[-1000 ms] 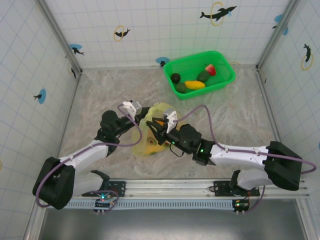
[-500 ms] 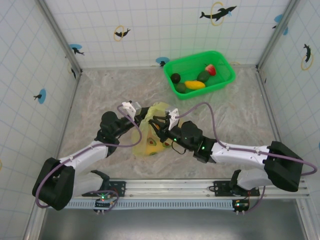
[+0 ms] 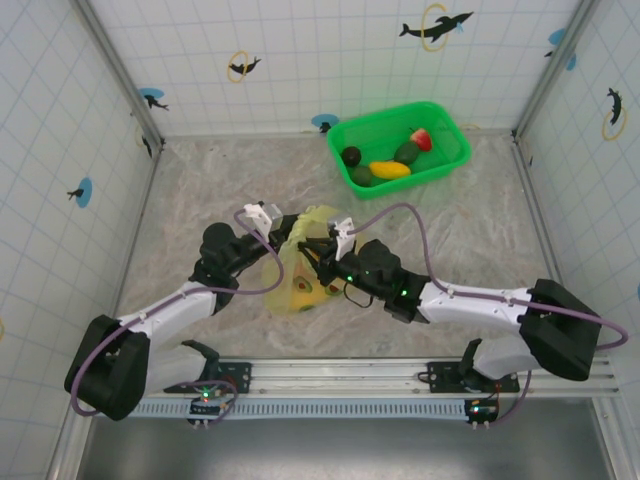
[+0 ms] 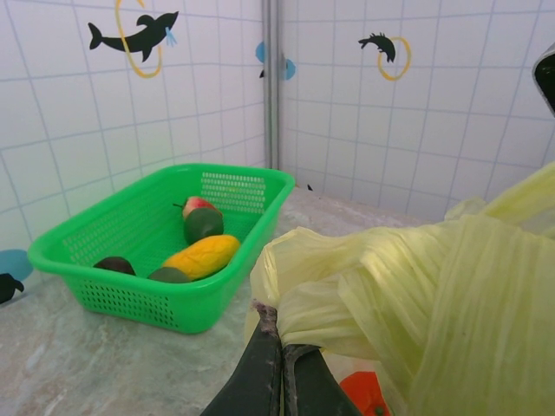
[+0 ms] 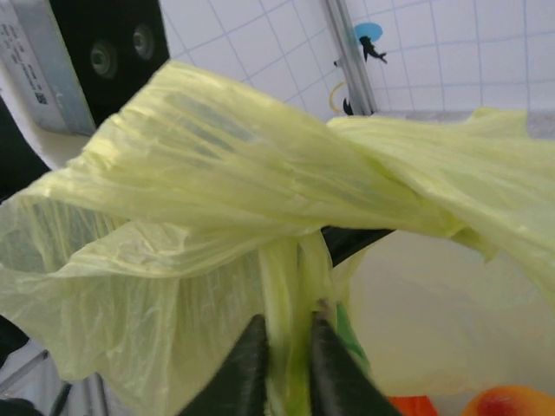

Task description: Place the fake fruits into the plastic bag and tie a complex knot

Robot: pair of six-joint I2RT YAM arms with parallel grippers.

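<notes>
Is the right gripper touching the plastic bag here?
Touching. In the right wrist view, the right gripper has its fingers closed on a bunched strip of the plastic bag, film pressed against both.

Left arm (image 3: 170,312) and right arm (image 3: 480,303): white shells, black joints, looping purple cables (image 3: 392,206); bulky black shoulders at seven and four o'clock.

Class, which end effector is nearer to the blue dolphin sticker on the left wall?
Left. The left end effector grips the plastic bag on the side facing that sticker; the right end effector grips it further right.
</notes>
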